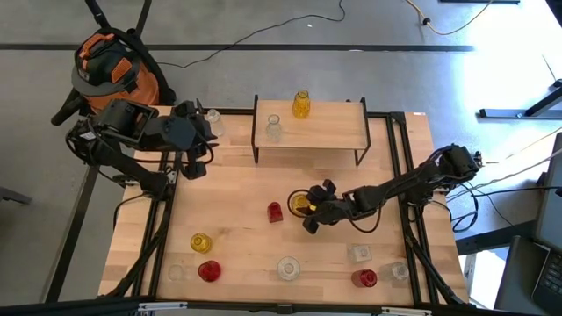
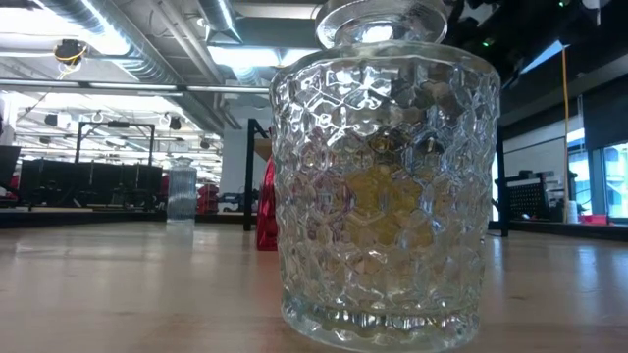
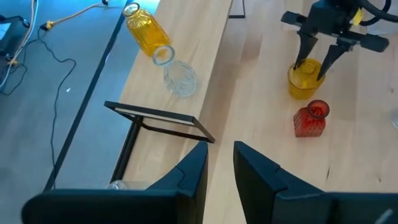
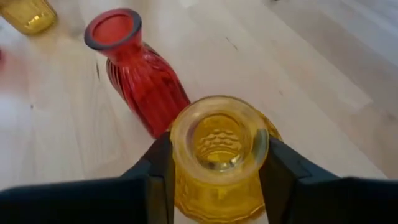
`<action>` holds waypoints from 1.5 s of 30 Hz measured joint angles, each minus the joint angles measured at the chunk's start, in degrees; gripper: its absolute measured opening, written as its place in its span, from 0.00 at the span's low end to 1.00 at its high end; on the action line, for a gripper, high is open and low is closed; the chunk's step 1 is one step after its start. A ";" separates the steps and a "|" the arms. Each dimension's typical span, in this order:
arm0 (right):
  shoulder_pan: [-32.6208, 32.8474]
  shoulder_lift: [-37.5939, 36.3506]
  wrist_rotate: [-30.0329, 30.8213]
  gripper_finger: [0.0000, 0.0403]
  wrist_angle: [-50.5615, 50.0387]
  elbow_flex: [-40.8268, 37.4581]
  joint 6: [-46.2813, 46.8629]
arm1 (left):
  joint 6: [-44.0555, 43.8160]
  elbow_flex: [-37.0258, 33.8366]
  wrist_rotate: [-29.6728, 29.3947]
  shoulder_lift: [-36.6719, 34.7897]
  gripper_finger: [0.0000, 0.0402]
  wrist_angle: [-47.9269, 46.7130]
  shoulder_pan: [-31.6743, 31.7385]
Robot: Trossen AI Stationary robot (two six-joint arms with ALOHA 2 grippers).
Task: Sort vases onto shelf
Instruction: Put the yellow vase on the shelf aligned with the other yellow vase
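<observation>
The grasp step is in hand: the right gripper (image 4: 217,180) is closing on the yellow vase's neck (image 4: 219,140) beside a red vase (image 4: 140,78). A lift toward the shelf (image 1: 325,132) is called for next. The left gripper (image 3: 219,163), open, waits near the shelf.

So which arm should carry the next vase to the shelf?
Right. Its gripper already straddles the yellow vase mid-table, beside a red vase. The left gripper waits empty near the shelf.
</observation>
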 joint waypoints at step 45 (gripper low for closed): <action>0.11 -0.29 0.16 0.53 0.46 -0.74 -3.34 | 0.00 0.00 -0.53 0.00 0.17 0.07 -0.02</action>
